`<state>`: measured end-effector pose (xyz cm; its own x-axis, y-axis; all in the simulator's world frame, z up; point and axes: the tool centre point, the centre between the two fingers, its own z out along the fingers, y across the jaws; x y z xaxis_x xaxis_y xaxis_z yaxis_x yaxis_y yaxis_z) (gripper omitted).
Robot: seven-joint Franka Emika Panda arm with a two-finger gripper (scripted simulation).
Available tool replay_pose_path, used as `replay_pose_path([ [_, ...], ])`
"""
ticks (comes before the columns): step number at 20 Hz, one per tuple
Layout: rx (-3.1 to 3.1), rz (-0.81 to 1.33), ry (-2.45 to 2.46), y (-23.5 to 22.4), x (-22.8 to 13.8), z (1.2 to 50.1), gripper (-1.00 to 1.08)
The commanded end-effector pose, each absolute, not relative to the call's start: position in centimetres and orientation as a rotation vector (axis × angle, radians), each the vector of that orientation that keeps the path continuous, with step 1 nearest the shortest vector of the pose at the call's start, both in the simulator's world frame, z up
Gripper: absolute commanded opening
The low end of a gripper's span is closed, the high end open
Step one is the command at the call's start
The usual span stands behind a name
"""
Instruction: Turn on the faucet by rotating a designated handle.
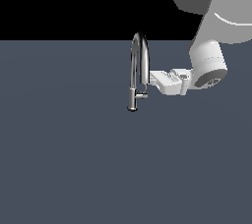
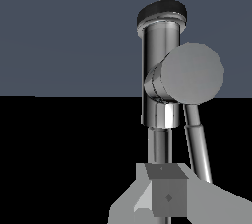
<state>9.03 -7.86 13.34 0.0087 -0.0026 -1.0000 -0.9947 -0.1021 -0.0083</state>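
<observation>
Chrome gleams on the single faucet (image 1: 139,70) standing on a slate-grey floor (image 1: 64,159), its one stub handle (image 1: 141,96) jutting from the lower stem toward the exterior view's right. One white arm reaches in from that side, its claw (image 1: 153,79) just beside the spout, above the handle. Whether its fingers are apart or together cannot be told.

Hidden and cut-off parts

The arm (image 1: 211,2) is cut off by the exterior view's top and right edges. The gripper (image 1: 155,78) ends just beside the faucet (image 1: 139,70), its jaw gap too small to read there. In the wrist view both gripper fingers show, cropped by the picture's edge, and they cover part of the faucet's spout.
</observation>
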Motion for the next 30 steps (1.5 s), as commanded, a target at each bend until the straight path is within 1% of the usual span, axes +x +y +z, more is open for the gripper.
replay_pose_path([
  [1, -1.292, 1.281, 1.150, -7.9, 8.5, 13.7, -1.00],
  [8, -1.291, 1.281, 1.150, -8.0, 7.3, 14.0, -1.00],
  [10, -1.294, 1.286, 1.144, -7.3, 7.6, 13.8, -1.00],
  [28, -1.291, 1.281, 1.149, -8.5, 2.7, 11.4, -1.00],
  [29, -1.291, 1.281, 1.149, -8.5, 2.7, 11.4, -1.00],
  [30, -1.306, 1.277, 1.126, -7.5, 3.6, 12.5, -1.00],
])
